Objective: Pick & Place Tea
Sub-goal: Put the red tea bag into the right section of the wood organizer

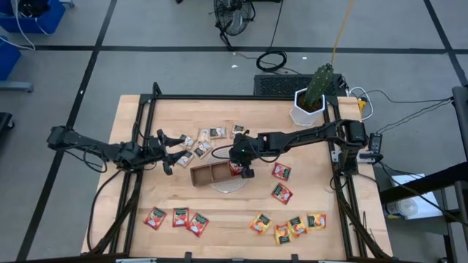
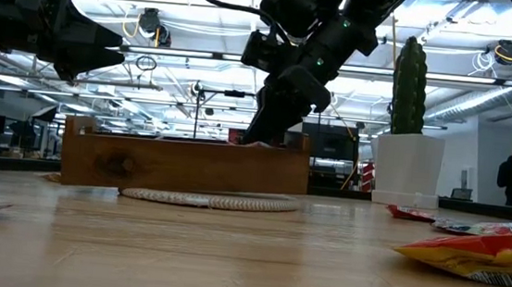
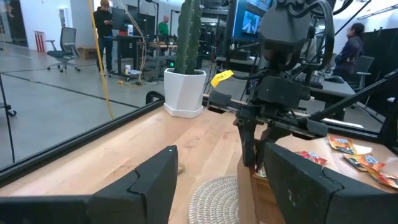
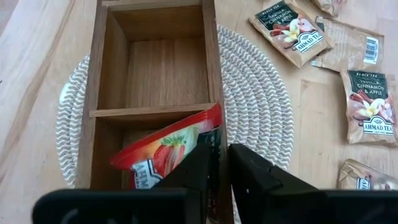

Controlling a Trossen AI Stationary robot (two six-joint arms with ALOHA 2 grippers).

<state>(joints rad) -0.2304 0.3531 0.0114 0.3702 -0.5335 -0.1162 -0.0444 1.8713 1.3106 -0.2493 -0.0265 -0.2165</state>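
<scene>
The right gripper [image 1: 242, 170] reaches in from the right of the high view and hangs over the right end of the wooden tray [image 1: 208, 174], which sits on a round woven mat [image 1: 228, 185] near the middle of the table [image 1: 219, 212]. In the right wrist view a red tea sachet [image 4: 171, 149] stands tilted in the end compartment of the tray, leaning against the divider, and the gripper's fingers [image 4: 249, 168] stand close together around its edge; whether they pinch it or have just let go cannot be told. The compartment beyond the divider is bare wood.

The left gripper [image 1: 170, 153] waits left of the tray, its fingers spread apart and holding nothing.

In the high view, beige sachets [image 1: 207, 139] lie scattered just above the tray. Two more red sachets [image 1: 281, 183] lie to the right of the tray, and three red sachets [image 1: 176, 218] sit in a row at the lower left of the table. Orange-yellow sachets [image 1: 289, 225] cluster at the lower right. A potted cactus [image 1: 316, 93] stands at the table's upper right corner.
</scene>
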